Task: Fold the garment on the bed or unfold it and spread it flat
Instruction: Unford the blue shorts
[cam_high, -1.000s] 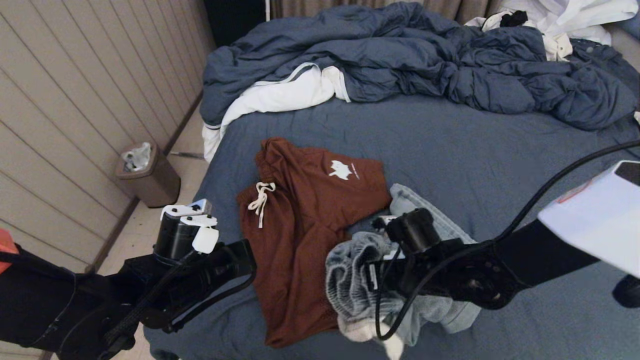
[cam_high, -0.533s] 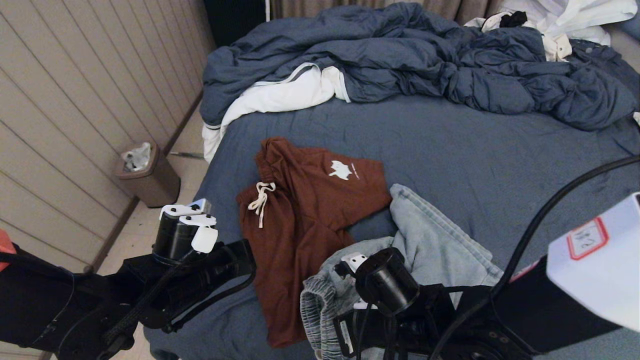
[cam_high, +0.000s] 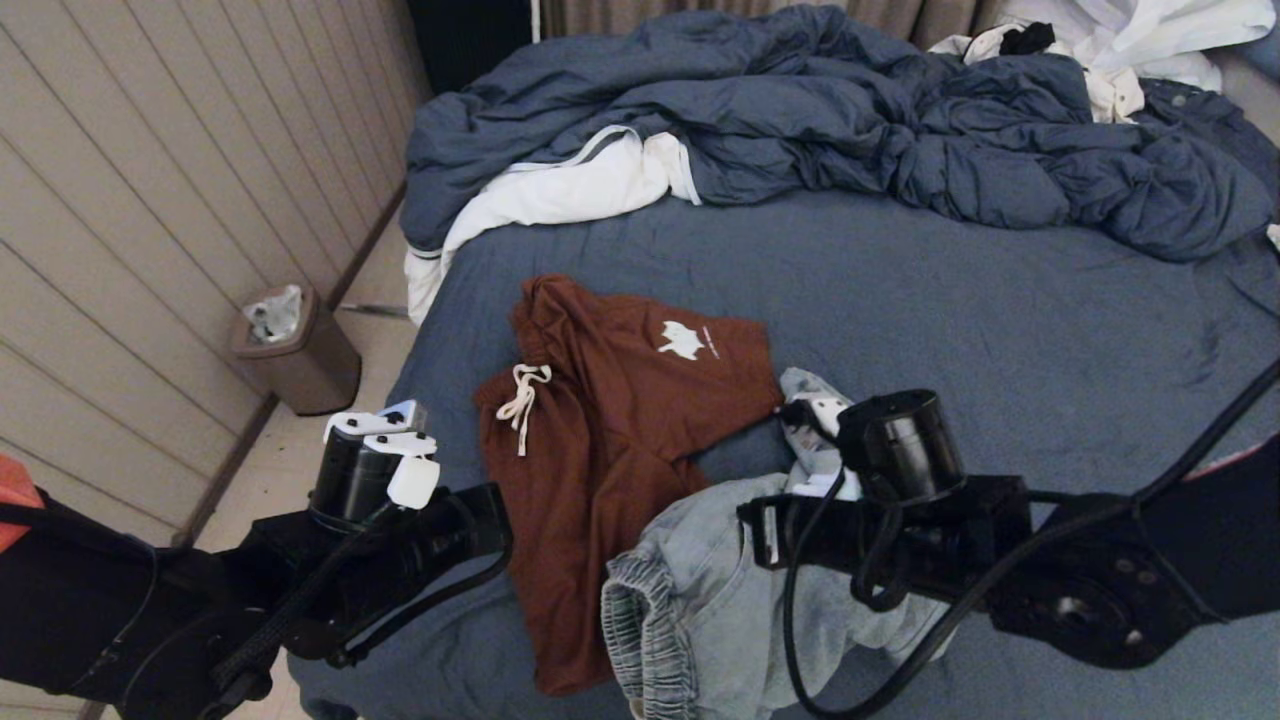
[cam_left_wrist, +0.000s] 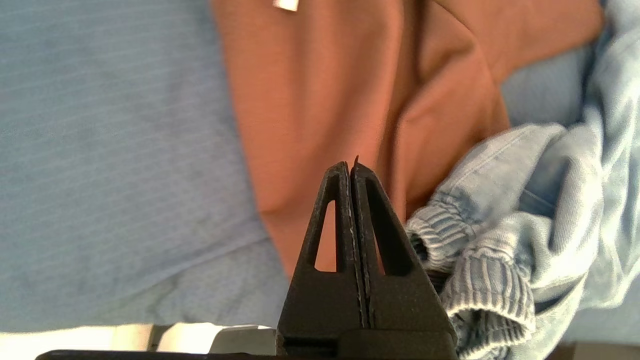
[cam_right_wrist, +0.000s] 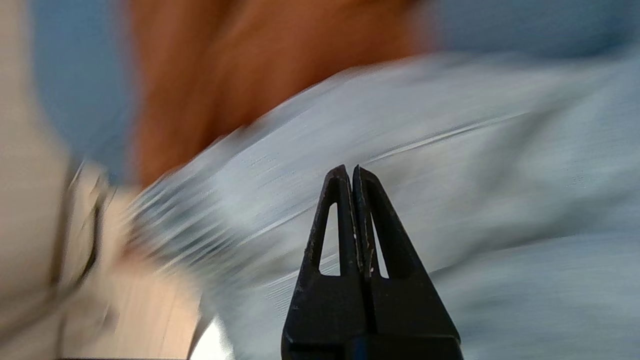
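Note:
On the slate-blue sheet of the bed (cam_high: 950, 300) lie rust-brown shorts (cam_high: 610, 420) with a white drawstring and a white logo. To their right, at the front edge, a light-blue garment (cam_high: 700, 580) with a ribbed waistband is crumpled. My right arm (cam_high: 900, 500) reaches over that garment. In the right wrist view the right gripper (cam_right_wrist: 351, 172) is shut with nothing between its tips, just above the pale cloth (cam_right_wrist: 450, 175). My left gripper (cam_left_wrist: 350, 167) is shut and empty, hovering over the lower edge of the brown shorts (cam_left_wrist: 350, 75) at the bed's front left corner.
The rumpled blue duvet (cam_high: 800, 110) with its white lining (cam_high: 560, 190) fills the back of the bed. White clothes (cam_high: 1130, 40) are piled at the back right. A brown waste bin (cam_high: 295, 350) stands on the floor by the panelled wall on the left.
My right arm dipped toward the front edge, then swung back up and to the right. The light-blue garment, bunched up before, has spread and now lies lower with its waistband at the front. The left arm stayed put.

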